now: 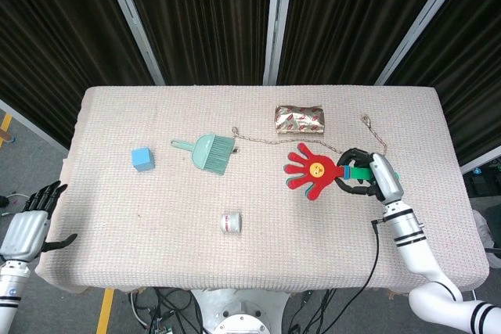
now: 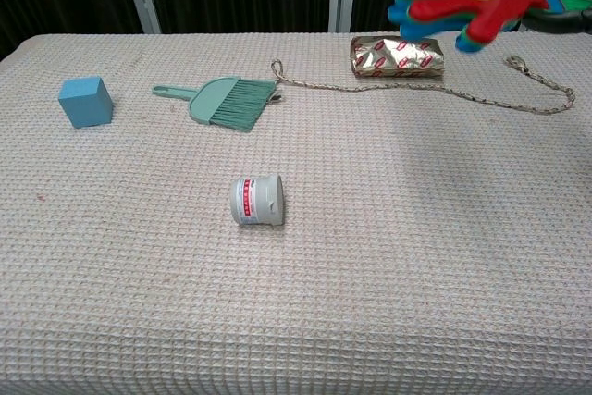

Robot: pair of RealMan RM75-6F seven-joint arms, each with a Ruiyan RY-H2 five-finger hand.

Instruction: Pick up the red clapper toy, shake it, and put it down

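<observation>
Right hand point(image 1: 374, 181) holds clapper point(image 1: 311, 171) aloft.

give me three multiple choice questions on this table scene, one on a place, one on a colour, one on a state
1. Where does the small white jar lie?
A. Near the table's front middle, apart from the other things
B. On top of the foil packet
C. Against the blue cube

2. What colour is the small dustpan with its brush?
A. Red
B. Teal green
C. Black

3. What is the state of the red hand-shaped plastic clapper toy?
A. Flat on the cloth
B. Held off the table by the right robot hand
C. Under the rope

Key: 1 A, the small white jar lies on its side alone on the woven cloth. 2 B, the small dustpan with its brush is teal green. 3 B, the right robot hand grips the handle of the red hand-shaped plastic clapper toy, which the chest view shows raised above the foil packet.
</observation>
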